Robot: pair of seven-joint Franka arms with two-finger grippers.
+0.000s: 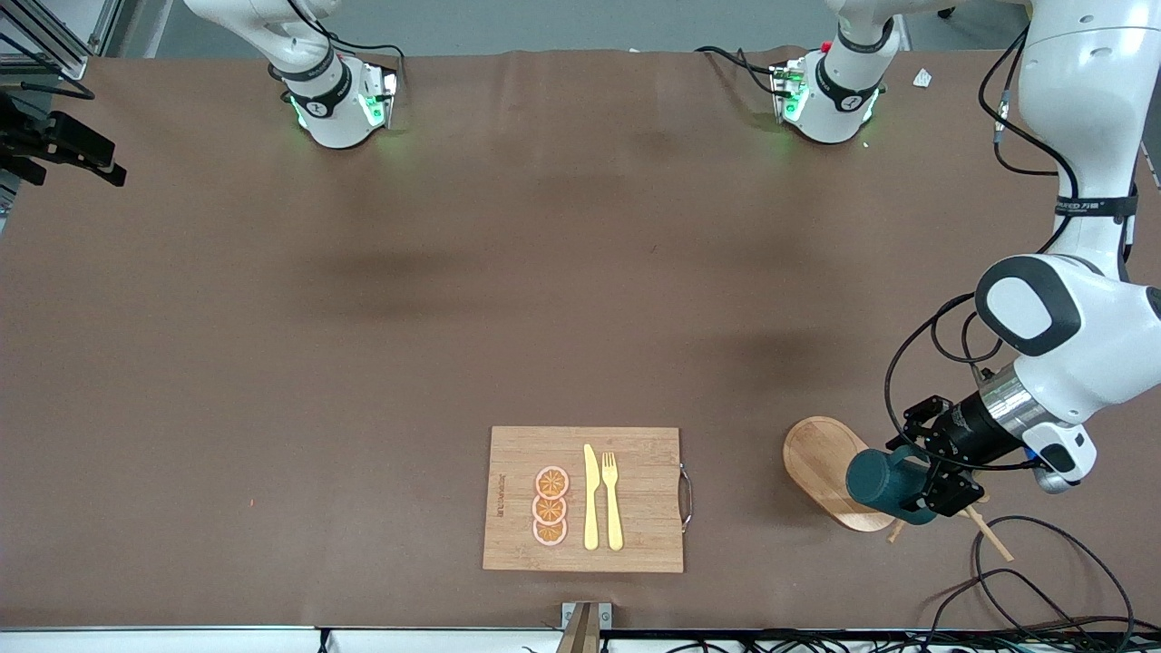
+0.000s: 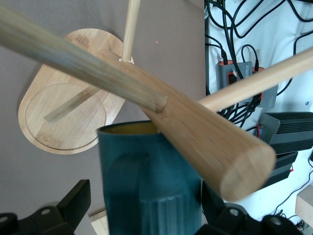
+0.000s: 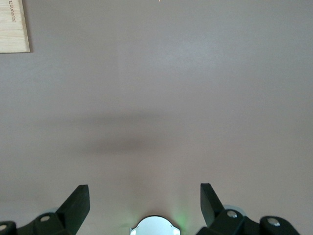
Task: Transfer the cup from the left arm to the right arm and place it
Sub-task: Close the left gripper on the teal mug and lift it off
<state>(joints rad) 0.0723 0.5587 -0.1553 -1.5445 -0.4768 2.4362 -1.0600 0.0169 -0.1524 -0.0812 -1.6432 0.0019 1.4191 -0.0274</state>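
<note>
The dark teal ribbed cup (image 1: 882,481) lies on its side up on the wooden peg rack (image 1: 821,462), near the left arm's end of the table. In the left wrist view the cup (image 2: 146,181) shows its yellowish inside, with a thick rack peg (image 2: 205,142) crossing its rim. My left gripper (image 1: 918,478) is open, with its jaws on either side of the cup and a gap showing at one finger (image 2: 76,203). My right gripper (image 3: 145,203) is open and empty over bare table; it shows at the left edge of the front view.
A wooden cutting board (image 1: 585,499) with orange slices (image 1: 551,505), a yellow knife (image 1: 590,497) and a fork (image 1: 612,499) lies near the front camera's edge. Its corner shows in the right wrist view (image 3: 12,27). Cables (image 1: 1007,589) trail by the rack.
</note>
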